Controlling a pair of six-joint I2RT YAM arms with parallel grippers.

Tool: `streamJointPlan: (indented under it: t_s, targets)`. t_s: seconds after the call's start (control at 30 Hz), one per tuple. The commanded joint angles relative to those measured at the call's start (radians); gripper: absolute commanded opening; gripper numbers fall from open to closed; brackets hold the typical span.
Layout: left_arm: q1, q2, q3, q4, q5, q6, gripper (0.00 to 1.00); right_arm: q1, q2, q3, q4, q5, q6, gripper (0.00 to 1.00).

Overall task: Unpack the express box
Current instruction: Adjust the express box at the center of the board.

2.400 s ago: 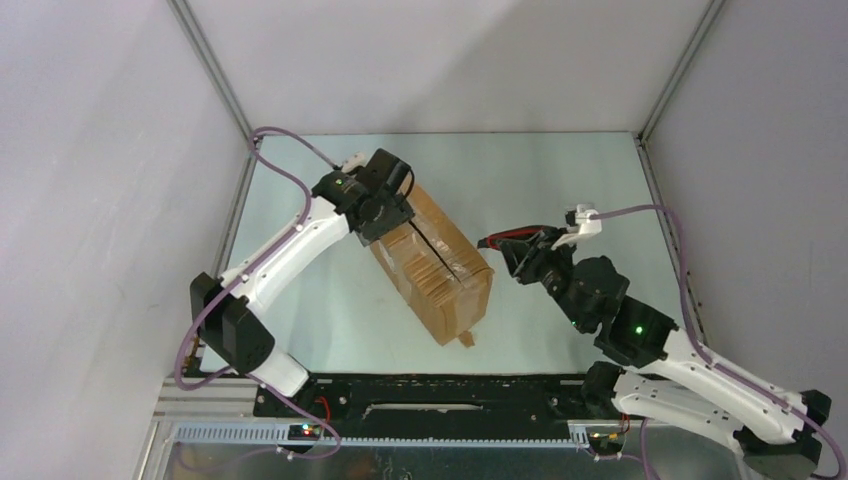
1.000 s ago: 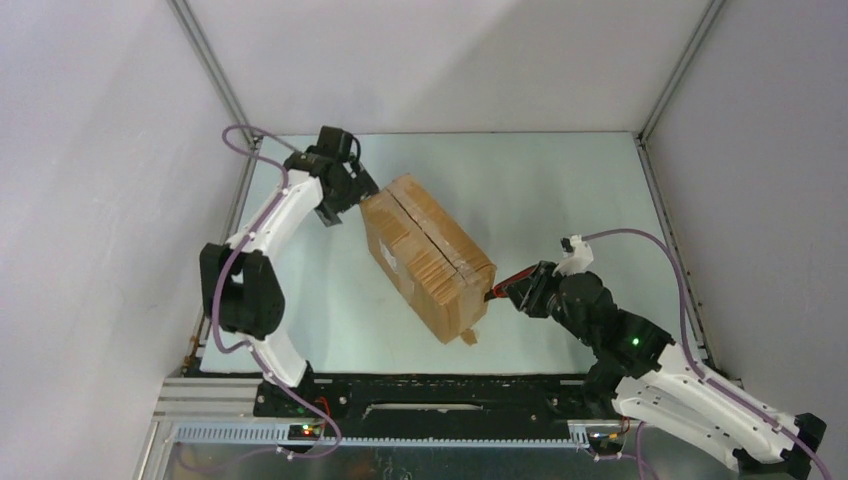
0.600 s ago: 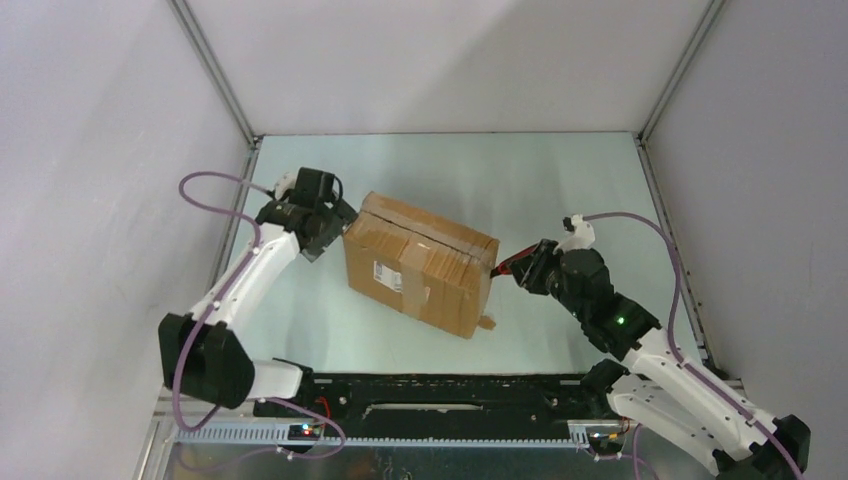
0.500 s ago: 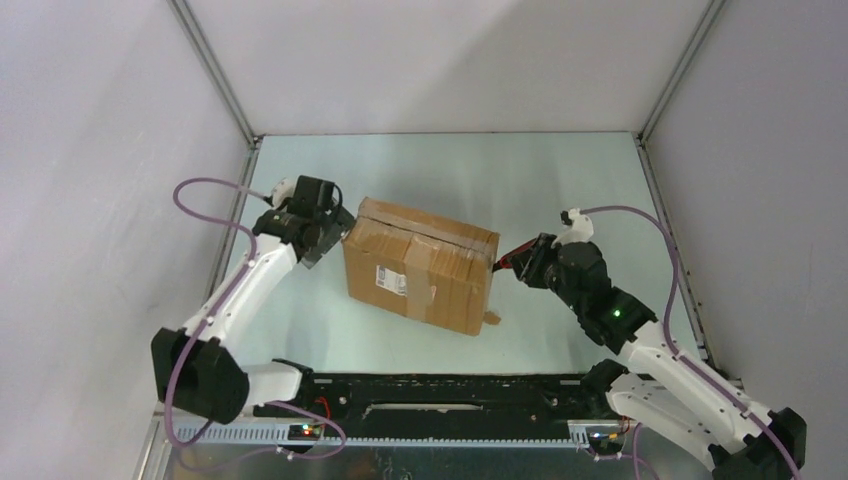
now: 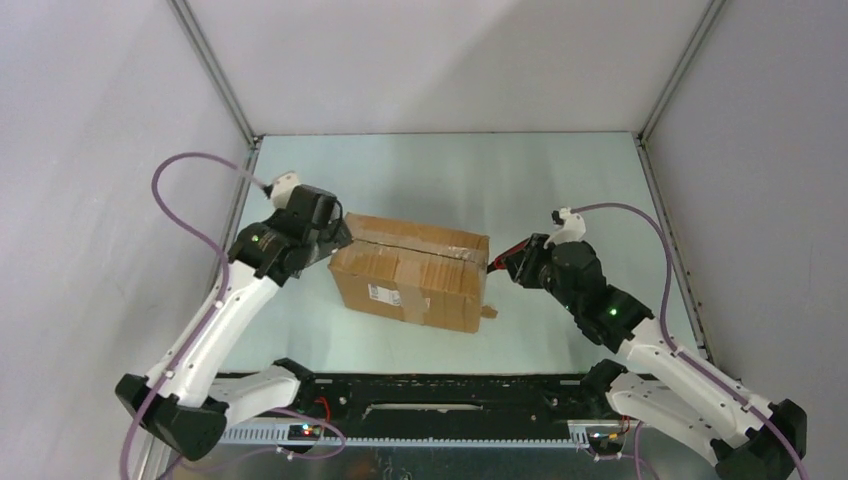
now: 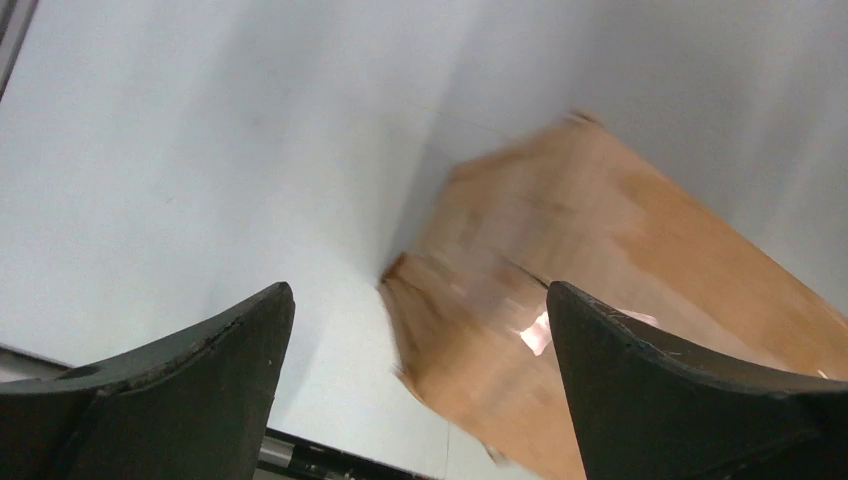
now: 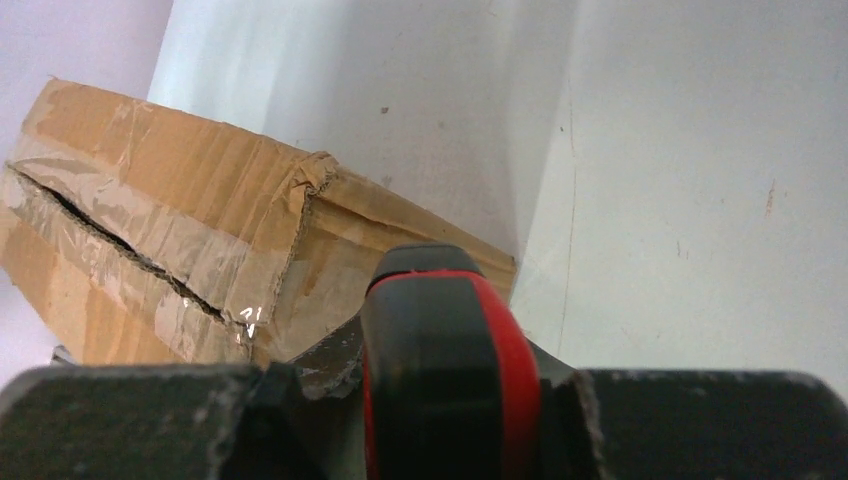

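Brown express box [image 5: 410, 285], left pincer [image 6: 417, 292] spread at its end, right pincer [image 7: 440, 420] pinching red-handled knife [image 7: 442, 345]

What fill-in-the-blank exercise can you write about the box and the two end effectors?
1. The right end effector holds a knife with a ___ handle.
2. The left end effector, at the left end of the express box, grips nothing; it is ___ (open or shut).
3. The label on the box's near side is ___.
Missing words: red; open; white.
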Motion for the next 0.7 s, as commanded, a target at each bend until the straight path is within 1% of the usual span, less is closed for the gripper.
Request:
streamJointPlan:
  t_s: [0.0,0.07,0.13,0.17,0.27,0.3,0.33,0.37,0.4,0.47,0.53,0.57,0.6,0.63,0.67]
  targets:
    - [-0.165,0.018,0.199,-0.032,0.052,0.203,1.0,0.003,-0.065,0.035,-0.013,-0.023,0.038,0.0]
    - [-0.241,0.072,0.301,-0.086,0.059,0.218,1.0,-0.004,-0.092,0.031,-0.031,-0.031,0.046,0.0]
    - [-0.291,0.122,0.379,-0.13,0.084,0.203,1.0,-0.007,-0.121,0.024,-0.039,-0.04,0.058,0.0]
    - [-0.312,0.146,0.411,-0.146,0.101,0.179,1.0,-0.008,-0.136,0.02,-0.041,-0.041,0.066,0.0]
    - [-0.342,0.205,0.45,-0.17,0.183,0.011,1.0,-0.009,-0.169,0.01,-0.045,-0.04,0.083,0.0]
    - [-0.35,0.228,0.475,-0.192,0.168,-0.032,1.0,-0.009,-0.178,0.006,-0.046,-0.036,0.088,0.0]
    - [-0.36,0.25,0.504,-0.235,0.125,-0.071,1.0,-0.009,-0.185,0.003,-0.044,-0.032,0.09,0.0]
    - [-0.377,0.267,0.529,-0.254,0.07,-0.08,1.0,-0.007,-0.191,-0.001,-0.043,-0.032,0.089,0.0]
    - [-0.389,0.282,0.546,-0.242,0.032,-0.052,0.99,-0.008,-0.191,-0.004,-0.043,-0.034,0.091,0.0]
    - [-0.395,0.321,0.6,-0.145,0.025,0.117,0.99,0.0,-0.19,-0.005,-0.045,-0.042,0.09,0.0]
    - [-0.402,0.366,0.672,-0.066,-0.106,0.273,1.0,0.012,-0.202,-0.005,-0.065,-0.027,0.09,0.0]
    - [-0.403,0.382,0.686,-0.015,-0.098,0.377,0.99,0.016,-0.212,-0.005,-0.079,-0.02,0.089,0.0]
    - [-0.405,0.383,0.668,0.076,-0.039,0.498,0.97,0.018,-0.224,-0.005,-0.096,-0.019,0.093,0.0]
    - [-0.41,0.379,0.63,0.155,0.037,0.583,0.98,0.016,-0.236,-0.005,-0.111,-0.021,0.097,0.0]
    - [-0.411,0.383,0.618,0.182,0.142,0.646,0.99,0.015,-0.249,-0.005,-0.127,-0.027,0.104,0.0]
